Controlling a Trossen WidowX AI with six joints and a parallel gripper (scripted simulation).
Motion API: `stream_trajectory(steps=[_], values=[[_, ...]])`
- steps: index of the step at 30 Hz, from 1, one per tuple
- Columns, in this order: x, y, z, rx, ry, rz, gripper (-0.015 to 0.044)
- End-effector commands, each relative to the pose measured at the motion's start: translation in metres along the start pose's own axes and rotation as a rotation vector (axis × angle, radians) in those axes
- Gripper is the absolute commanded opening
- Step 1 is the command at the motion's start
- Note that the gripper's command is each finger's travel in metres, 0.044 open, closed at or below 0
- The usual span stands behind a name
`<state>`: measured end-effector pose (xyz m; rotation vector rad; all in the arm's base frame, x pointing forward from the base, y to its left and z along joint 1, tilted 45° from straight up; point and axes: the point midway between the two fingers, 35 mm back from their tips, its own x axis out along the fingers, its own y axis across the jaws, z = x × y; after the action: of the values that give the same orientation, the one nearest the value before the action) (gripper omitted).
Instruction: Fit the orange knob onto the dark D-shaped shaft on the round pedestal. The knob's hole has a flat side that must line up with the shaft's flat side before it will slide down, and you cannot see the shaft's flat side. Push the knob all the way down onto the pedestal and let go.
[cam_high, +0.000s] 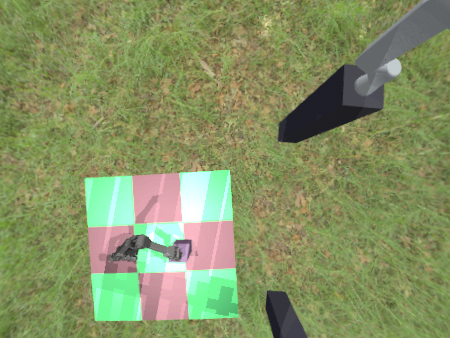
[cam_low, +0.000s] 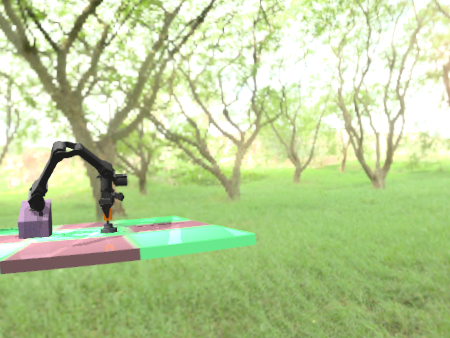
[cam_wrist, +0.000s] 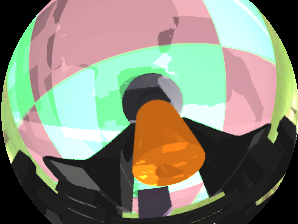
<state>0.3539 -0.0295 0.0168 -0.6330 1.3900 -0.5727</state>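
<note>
The orange knob (cam_low: 107, 215) (cam_wrist: 162, 131) is upright between the fingers of my gripper (cam_low: 107, 211) (cam_wrist: 158, 124), which is shut on it. It is directly above the round dark pedestal (cam_low: 109, 229) (cam_wrist: 131, 98). In the exterior view the knob's lower end is at or just above the top of the short shaft; I cannot tell whether they touch. In the wrist view the knob overlaps the pedestal's near side and hides most of the shaft. The flat sides cannot be seen. In the top view the arm hides the knob and pedestal.
The arm (cam_high: 159, 247) (cam_low: 46, 174) rises from a purple base block (cam_high: 186, 250) (cam_low: 35, 223) on the green and pink checkered platform (cam_high: 210, 195) (cam_low: 195, 242). Large dark posts (cam_high: 325, 110) (cam_high: 285, 315) show beyond the platform in the top view. Grass surrounds it.
</note>
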Motion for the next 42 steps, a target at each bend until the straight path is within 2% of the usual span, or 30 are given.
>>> stream_trajectory(steps=[1, 27, 35, 42], values=[[0.0012, -0.001, 0.0009, 0.0, -0.003, -0.003, 0.0], [-0.0036, 0.0, -0.0018, 0.0, -0.003, -0.002, 0.0], [-0.0024, -0.0001, 0.0011, -0.202, -0.003, -0.003, 0.0], [-0.0023, -0.0017, 0.0029, -0.209, -0.003, -0.003, 0.0]])
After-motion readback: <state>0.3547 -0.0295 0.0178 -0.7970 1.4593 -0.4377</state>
